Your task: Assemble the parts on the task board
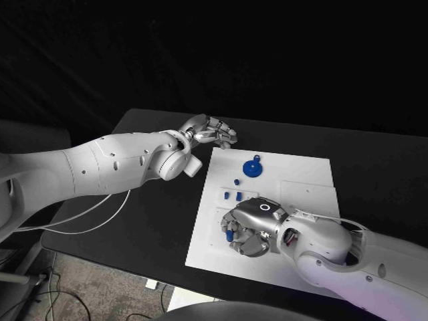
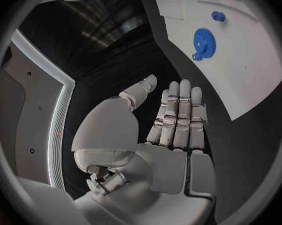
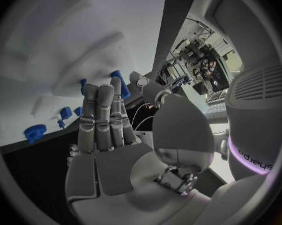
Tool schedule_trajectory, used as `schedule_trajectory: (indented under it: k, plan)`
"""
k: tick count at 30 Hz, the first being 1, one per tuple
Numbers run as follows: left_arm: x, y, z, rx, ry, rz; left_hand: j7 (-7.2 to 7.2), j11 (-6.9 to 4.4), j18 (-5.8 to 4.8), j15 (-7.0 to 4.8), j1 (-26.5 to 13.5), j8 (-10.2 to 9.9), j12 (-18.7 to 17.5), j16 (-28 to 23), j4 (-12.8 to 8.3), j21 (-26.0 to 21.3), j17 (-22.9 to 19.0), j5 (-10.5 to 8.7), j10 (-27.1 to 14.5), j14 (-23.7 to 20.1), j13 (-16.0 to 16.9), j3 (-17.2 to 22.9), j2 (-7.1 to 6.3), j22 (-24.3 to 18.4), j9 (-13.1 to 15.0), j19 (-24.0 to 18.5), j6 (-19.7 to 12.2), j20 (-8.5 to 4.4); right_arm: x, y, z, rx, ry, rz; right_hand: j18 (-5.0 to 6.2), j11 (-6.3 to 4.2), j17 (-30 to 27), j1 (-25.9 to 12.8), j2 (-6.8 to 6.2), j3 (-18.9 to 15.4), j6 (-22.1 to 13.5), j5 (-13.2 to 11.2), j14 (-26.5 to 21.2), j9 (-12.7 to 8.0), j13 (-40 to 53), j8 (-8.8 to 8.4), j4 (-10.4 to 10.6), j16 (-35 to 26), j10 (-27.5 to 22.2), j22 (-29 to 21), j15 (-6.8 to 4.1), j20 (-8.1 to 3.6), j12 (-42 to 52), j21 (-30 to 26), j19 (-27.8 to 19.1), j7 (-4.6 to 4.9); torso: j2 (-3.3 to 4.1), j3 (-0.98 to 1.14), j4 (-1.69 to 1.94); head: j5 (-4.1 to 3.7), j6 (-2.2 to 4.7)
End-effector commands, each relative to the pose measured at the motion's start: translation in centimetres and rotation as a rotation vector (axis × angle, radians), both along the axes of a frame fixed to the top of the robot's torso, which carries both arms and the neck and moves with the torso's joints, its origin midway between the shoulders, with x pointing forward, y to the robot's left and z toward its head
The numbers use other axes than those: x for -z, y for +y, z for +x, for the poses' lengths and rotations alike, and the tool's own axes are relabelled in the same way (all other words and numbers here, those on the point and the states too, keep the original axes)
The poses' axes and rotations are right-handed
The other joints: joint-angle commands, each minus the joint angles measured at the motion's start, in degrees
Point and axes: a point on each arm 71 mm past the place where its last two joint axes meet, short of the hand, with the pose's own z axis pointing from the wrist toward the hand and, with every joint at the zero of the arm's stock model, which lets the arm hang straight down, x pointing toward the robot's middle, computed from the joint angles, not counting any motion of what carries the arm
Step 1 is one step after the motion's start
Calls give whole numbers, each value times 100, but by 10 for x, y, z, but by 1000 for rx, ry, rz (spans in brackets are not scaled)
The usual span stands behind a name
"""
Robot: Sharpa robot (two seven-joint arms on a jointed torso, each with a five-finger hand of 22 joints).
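While our right hand (image 1: 250, 229) is empty over the task board (image 1: 310, 175), our left hand (image 1: 210, 131) hovers empty, fingers extended, beside the blue gear (image 1: 253, 168).

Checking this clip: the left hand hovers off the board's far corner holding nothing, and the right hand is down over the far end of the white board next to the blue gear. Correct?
Not quite. The right hand is down over the near end of the task board, apart from the blue gear, which lies at the far end; the head view shows this. The rest holds: the left hand is off the board's far corner, holding nothing.
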Motion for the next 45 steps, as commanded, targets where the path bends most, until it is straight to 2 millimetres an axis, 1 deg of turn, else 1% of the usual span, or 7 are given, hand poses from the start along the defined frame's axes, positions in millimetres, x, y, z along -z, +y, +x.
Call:
schedule_trajectory:
  k: [1,15,26,40,42,43,45]
  plan:
    - [0,-3,-1,20,4,-5,2,14,64,46,-65,24,-24,-23,25,-28,7,5,-40,-9,-6,0,4,9,-10,27,-49,11,5,-4,1,28,20,-4,32,4,6,-7,-56,-56,-54,11,-2,-13,21,-36,9,19,31,80,33,-11,48,-15,-34,10,-1,1,4,-8,1]
    - [0,-2,-1,29,12,-5,2,18,67,50,-53,26,-29,-43,17,-38,24,8,-52,-18,-10,0,-6,16,-15,25,-56,13,-1,-18,-3,57,39,52,32,-16,37,1,-106,-250,-176,35,69,-96,193,-112,105,94,111,94,11,-44,297,39,44,9,-1,0,1,-18,11]
    - [0,1,0,19,11,0,6,22,65,56,-54,26,-31,-63,15,-48,36,3,-63,-30,-14,-5,-19,22,-20,16,-65,19,-29,-62,25,272,354,282,32,-69,185,-89,17,-611,-177,268,139,-174,731,-127,141,401,1,137,-39,-145,928,278,158,-37,-5,9,-11,-165,151]
    - [2,1,1,16,14,2,8,25,64,60,-58,28,-31,-75,20,-54,46,0,-67,-33,-15,-8,-19,27,-23,9,-69,23,-50,-130,68,464,551,363,32,-56,379,-1,365,-734,-145,383,-36,-264,1850,-127,-212,925,-698,134,-33,-163,2075,748,3,-23,-15,23,-9,-496,384]
    - [2,1,1,17,15,2,8,25,64,60,-59,29,-31,-76,21,-55,48,0,-67,-33,-15,-9,-19,28,-24,9,-69,24,-50,-143,76,510,548,336,32,-7,503,-47,341,-755,-178,176,-186,-289,2194,-146,-211,1143,-1046,138,9,-150,2418,859,-90,11,-20,22,-15,-575,409]
    - [3,0,1,18,15,2,8,25,64,60,-60,29,-31,-77,22,-56,49,0,-68,-33,-15,-9,-18,28,-24,9,-69,24,-50,-150,80,539,541,326,32,37,645,-85,294,-844,-262,-2,-354,-305,2623,-181,-211,1324,-1451,140,192,-130,2917,913,-155,-15,-18,18,-18,-609,427]
    - [3,0,1,22,19,1,8,25,64,60,-61,29,-31,-78,24,-56,50,0,-68,-33,-16,-9,-17,29,-24,9,-69,24,-50,-162,82,571,542,307,32,6,851,-59,334,-864,-179,24,-461,-224,3257,-89,-134,1638,-1861,140,31,-148,3794,1114,-130,60,-21,20,-25,-658,446]
